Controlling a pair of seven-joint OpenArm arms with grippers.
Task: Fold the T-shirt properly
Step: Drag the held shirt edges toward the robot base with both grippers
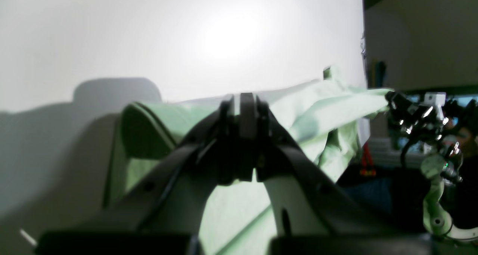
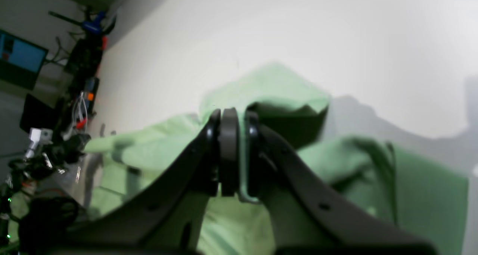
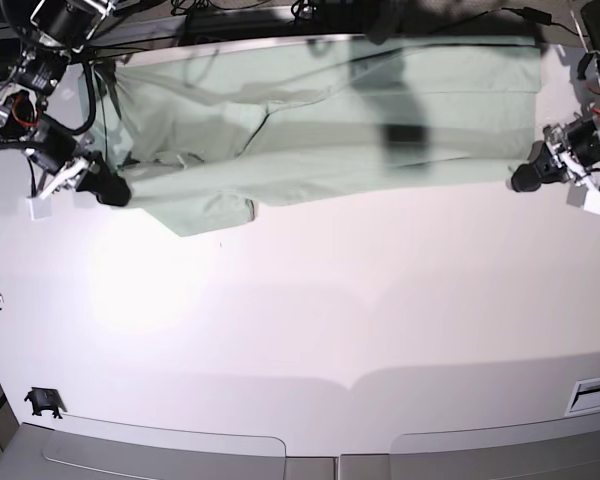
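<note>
The pale mint-green T-shirt (image 3: 330, 130) lies stretched wide across the far part of the white table (image 3: 310, 330), its far edge hanging past the back edge. My left gripper (image 3: 525, 178) is shut on the shirt's right end. My right gripper (image 3: 110, 190) is shut on the left end, where a fold of cloth hangs down. In the left wrist view the jaws (image 1: 246, 98) pinch the cloth (image 1: 328, 105), and the other gripper (image 1: 396, 102) holds the far end. In the right wrist view the shut gripper (image 2: 233, 115) clamps a cloth edge (image 2: 160, 146).
A small black clip (image 3: 43, 402) sits near the front left corner. A white vent-like plate (image 3: 592, 395) lies at the front right. Cables and equipment (image 2: 82, 61) stand beyond the table's back edge, with a monitor (image 2: 18, 57) off the table's right side.
</note>
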